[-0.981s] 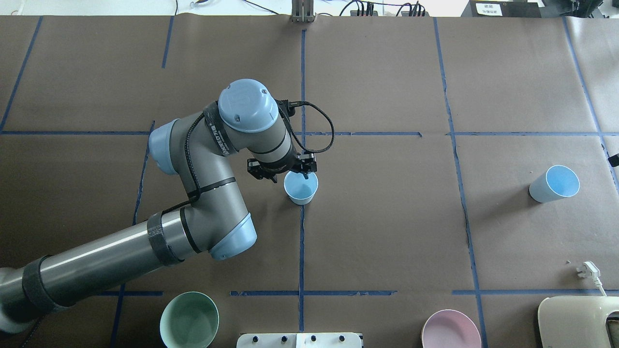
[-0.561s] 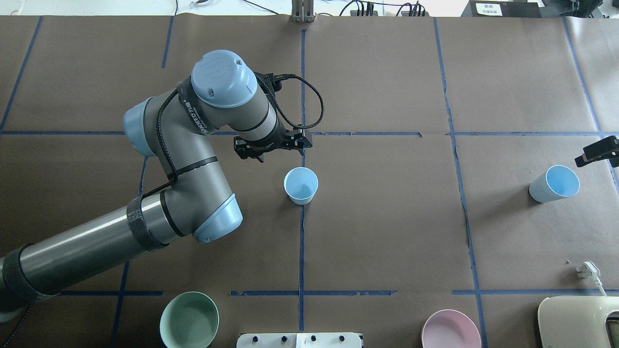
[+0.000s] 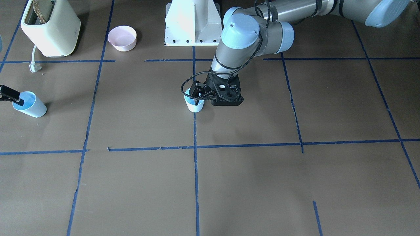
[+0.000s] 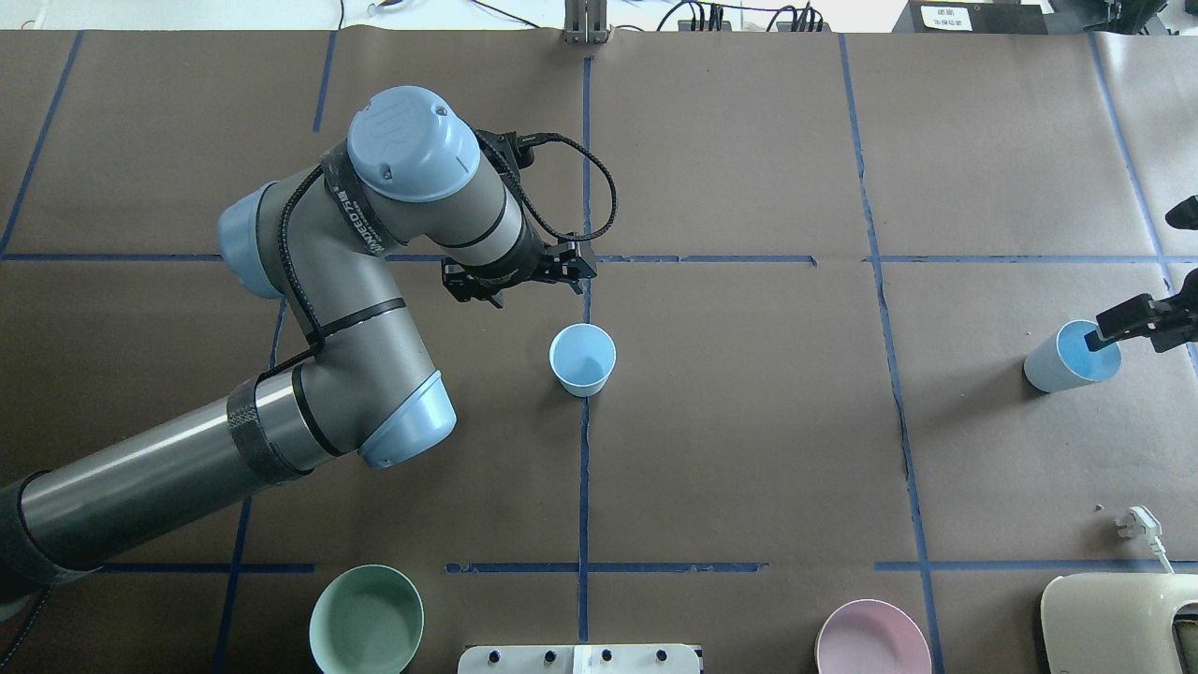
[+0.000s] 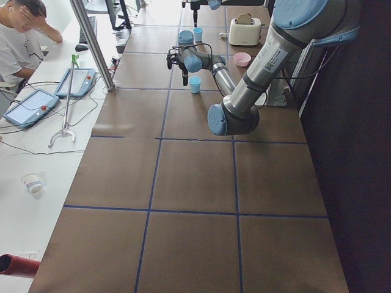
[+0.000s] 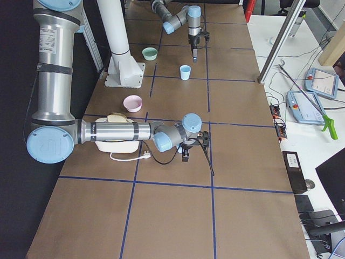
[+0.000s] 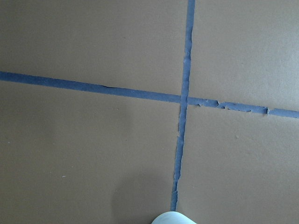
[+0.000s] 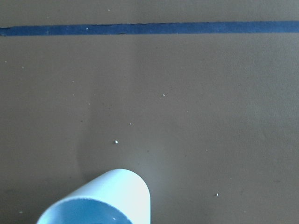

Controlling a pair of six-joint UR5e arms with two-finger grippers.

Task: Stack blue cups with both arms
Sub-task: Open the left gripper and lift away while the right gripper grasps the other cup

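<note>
1. A small, plain pale-blue tapered cup [image 4: 582,360], seemingly plastic, stood upright and free on the brown paper-covered table [image 4: 749,440]. It sat mouth up on a blue tape line [image 4: 584,487] at mid-table. That looked like the chosen stacking spot, within reach of both arms.
2. The left arm's black two-finger pincer [image 4: 520,276] hung just beyond this cup, on the side away from the robot's base and apart from it. Its wrist camera showed only a sliver of the cup's rim and no fingers, but the pincer stood fully open. Standing off like that probably kept the cup's mouth clear for a stack from above.
3. The second pale-blue cup [image 4: 1046,367] sat well apart, near the table's right edge, apparently upright.
4. The right arm's black pincer [image 4: 1123,326] reached in from that edge with one finger [image 4: 1100,337] over the cup's open mouth. This looked like lining up for a rim grip, with one finger inside the wall. The other finger was hidden, but the pincer was not yet gripping.
5. Picking up the second cup seemed to be the step in hand; the cups were not yet nested.
6. The wide mint-green bowl [image 4: 366,620] and the wide pink bowl [image 4: 873,639] lay at the near edge, out of the way.
</note>
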